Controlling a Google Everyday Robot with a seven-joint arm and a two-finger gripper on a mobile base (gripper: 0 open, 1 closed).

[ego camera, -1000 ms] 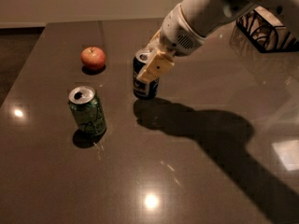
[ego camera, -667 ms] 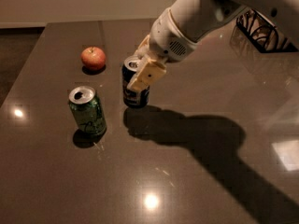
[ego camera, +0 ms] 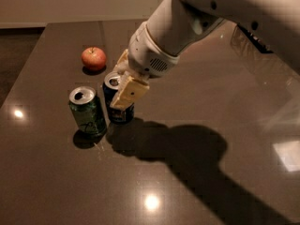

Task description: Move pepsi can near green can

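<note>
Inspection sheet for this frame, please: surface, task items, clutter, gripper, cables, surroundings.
Surface: dark glossy table with light glints and the arm's shadow.
Job's things: pepsi can upright, close beside the green can on its right; cannot tell if they touch.
Clutter: red apple behind the cans, standing apart.
Grippers: gripper at the pepsi can, jaws closed on its sides.
Cables: nothing seen.
Surroundings: pale wall behind the table; dark floor at left.

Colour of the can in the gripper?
Dark blue pepsi can, silver top; gripper grips it beside the green can. Camera view.
</note>
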